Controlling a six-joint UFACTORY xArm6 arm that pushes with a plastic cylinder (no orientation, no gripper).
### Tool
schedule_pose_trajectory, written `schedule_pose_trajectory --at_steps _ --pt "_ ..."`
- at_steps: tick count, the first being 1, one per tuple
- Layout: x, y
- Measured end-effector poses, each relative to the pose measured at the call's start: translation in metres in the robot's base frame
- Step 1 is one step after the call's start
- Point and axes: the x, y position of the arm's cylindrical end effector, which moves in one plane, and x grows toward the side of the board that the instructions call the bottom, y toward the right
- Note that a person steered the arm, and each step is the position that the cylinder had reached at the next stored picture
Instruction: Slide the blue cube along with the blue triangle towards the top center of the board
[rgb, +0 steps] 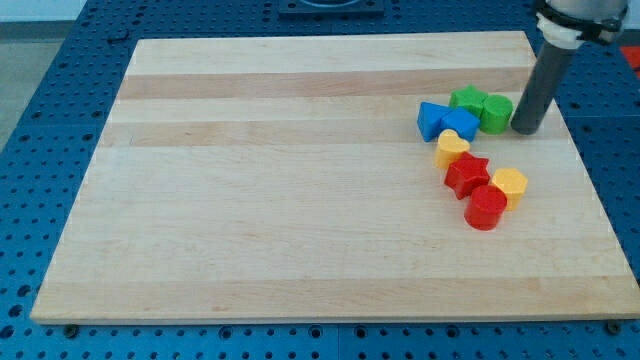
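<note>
Blue cube (461, 124) and blue triangle (431, 119) sit touching at the bench's (300, 200) 2 o'clock area.
At the pair's 2 o'clock: green star (466, 99) and green cylinder (496, 113). At 6 o'clock, a chain: yellow heart (452, 148), red star (466, 175), yellow hexagon (510, 185), red cylinder (486, 208). My tip (526, 130) rests at the green cylinder's 3 o'clock, just beside it. No jaws fitted; the arm ends in a plain rod.

You saw little of the arm: a straight, round rod, dark grey to black, matte, with a faint sheen down its side. A pale white-grey collar ringed its upper end under a darker mount. My tip (527, 130) ended blunt and flat. No markings showed.
</note>
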Motion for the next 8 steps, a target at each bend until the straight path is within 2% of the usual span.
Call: schedule_pose_trajectory --at_steps 1,6,8 --pt "0.014 0.008" --pt "0.014 -0.097" --pt "0.012 -0.112"
